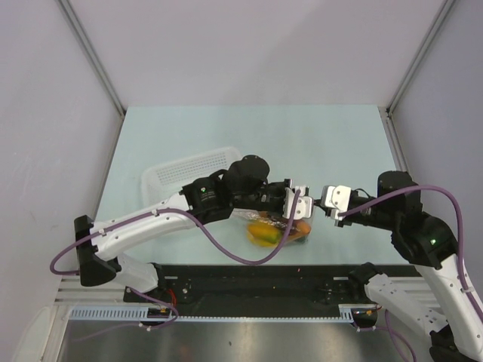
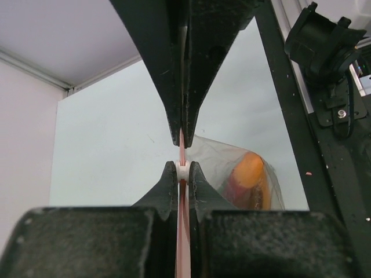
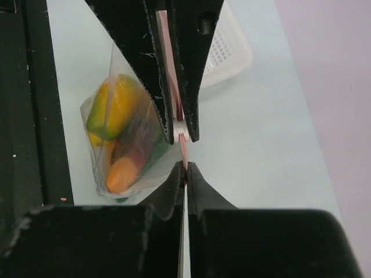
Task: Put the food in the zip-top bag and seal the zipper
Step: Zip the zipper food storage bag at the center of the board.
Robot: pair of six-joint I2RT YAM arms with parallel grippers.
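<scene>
Black, pink-red and fruit colours
My left pincer and right pincer are matte black; the zipper is pink-red, the zip-top bag clear. Through it: an orange carrot, yellow fruit, dark green and reddish-brown patches. The slotted basket is white, the bench pale mint.

Lighting, picture quality: bright, even, diffuse; no hard shadows.
Top view mostly sharp; soft faint shadows under the arms on the table; dull sheen on the near metal plate. Wrist views: fingers dark, blurred at the near edge; zipper and bag fairly sharp, light glare on the film.
</scene>
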